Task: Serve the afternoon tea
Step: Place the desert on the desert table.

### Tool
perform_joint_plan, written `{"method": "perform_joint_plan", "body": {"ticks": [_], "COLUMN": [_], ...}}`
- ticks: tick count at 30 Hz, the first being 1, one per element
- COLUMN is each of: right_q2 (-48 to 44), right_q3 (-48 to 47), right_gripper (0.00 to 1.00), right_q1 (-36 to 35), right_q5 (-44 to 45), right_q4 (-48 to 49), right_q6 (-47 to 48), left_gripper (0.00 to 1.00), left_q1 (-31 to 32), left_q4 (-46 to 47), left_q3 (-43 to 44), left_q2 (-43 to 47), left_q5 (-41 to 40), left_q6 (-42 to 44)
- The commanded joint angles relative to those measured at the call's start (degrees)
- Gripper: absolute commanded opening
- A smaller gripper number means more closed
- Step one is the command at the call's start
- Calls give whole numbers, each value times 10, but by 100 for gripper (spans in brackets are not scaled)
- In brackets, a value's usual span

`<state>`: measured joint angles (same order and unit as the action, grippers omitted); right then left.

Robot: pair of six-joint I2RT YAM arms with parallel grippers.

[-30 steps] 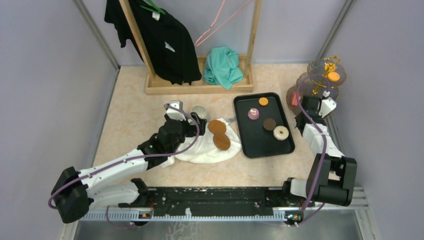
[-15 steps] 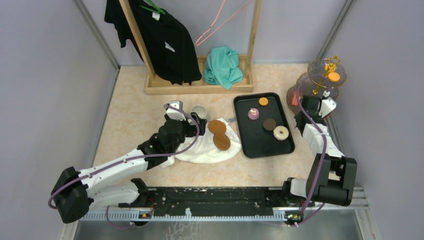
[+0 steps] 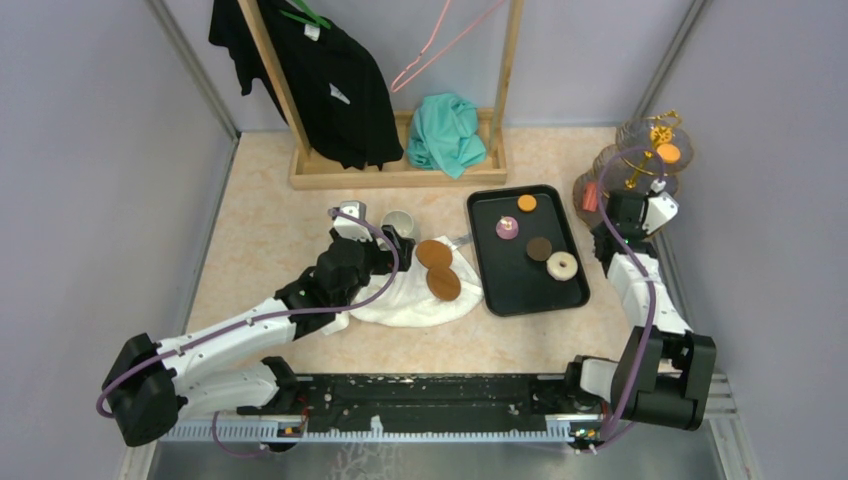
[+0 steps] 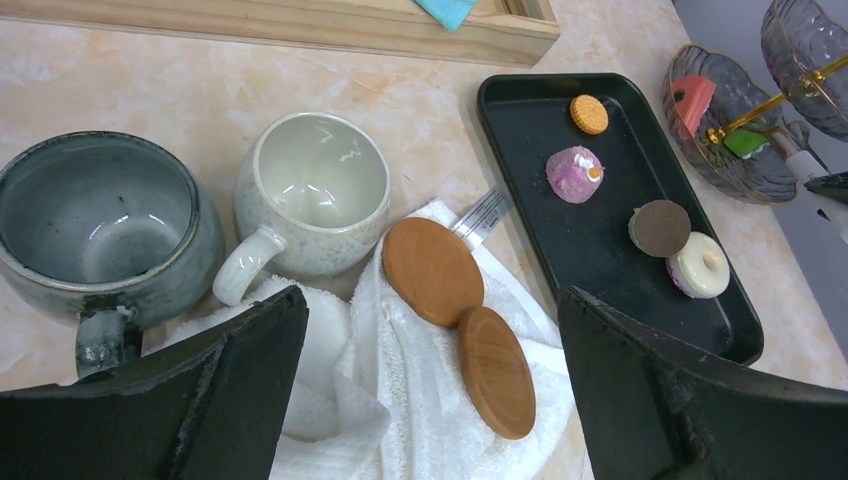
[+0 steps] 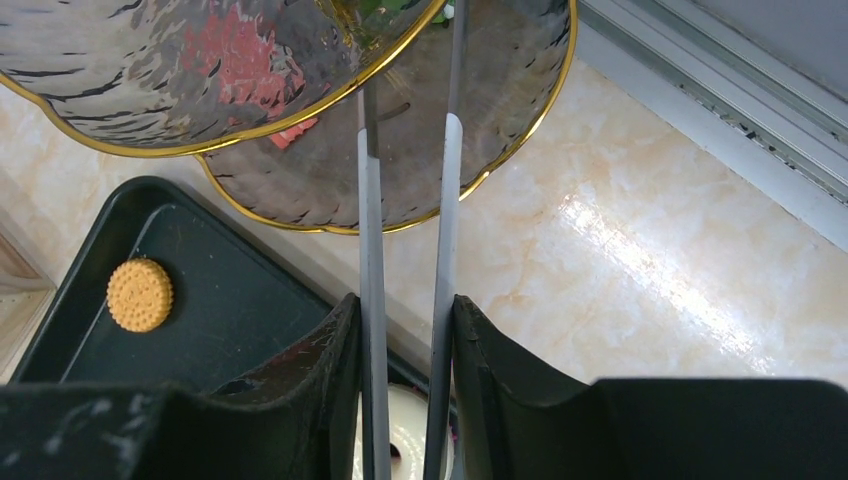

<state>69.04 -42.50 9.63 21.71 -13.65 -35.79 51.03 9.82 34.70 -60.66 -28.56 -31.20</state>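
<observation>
While left gripper [image 4: 430, 310] gapes, right gripper [image 5: 405, 320] clamps slim metal tongs [image 5: 369, 220] by glass stand [image 5: 150, 70].

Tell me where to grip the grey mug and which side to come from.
Probably by the handle, from the near side: the grey mug stands upright and its handle juts toward the open left end effector. The white mug close beside it crowds a rim grip.

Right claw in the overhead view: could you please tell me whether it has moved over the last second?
Yes, slightly: the right claw has edged away from the black tray, towards the glass stand at the far right.
</observation>
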Motion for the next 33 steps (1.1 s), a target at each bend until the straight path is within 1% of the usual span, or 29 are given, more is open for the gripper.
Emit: {"method": "perform_joint_plan", "body": {"ticks": [1,17,33], "right_q2": [-29,-67,-115], "right_q3": [-18,0,35], "right_gripper": [33,34,37], "right_q1": [-6,-45,-59], "right_q5": [6,44,59], "right_q4": [11,-24,-43], "right_q6": [-3,-6,-10], "left_gripper": [99,99,99], "left_q1": [0,0,0], "left_q4": [1,10,18], "left_q3": [9,-11,-20], "left_q2": [4,25,29], "left_q5": [10,13,18], "left_q6": [-5,-6,-10]}}
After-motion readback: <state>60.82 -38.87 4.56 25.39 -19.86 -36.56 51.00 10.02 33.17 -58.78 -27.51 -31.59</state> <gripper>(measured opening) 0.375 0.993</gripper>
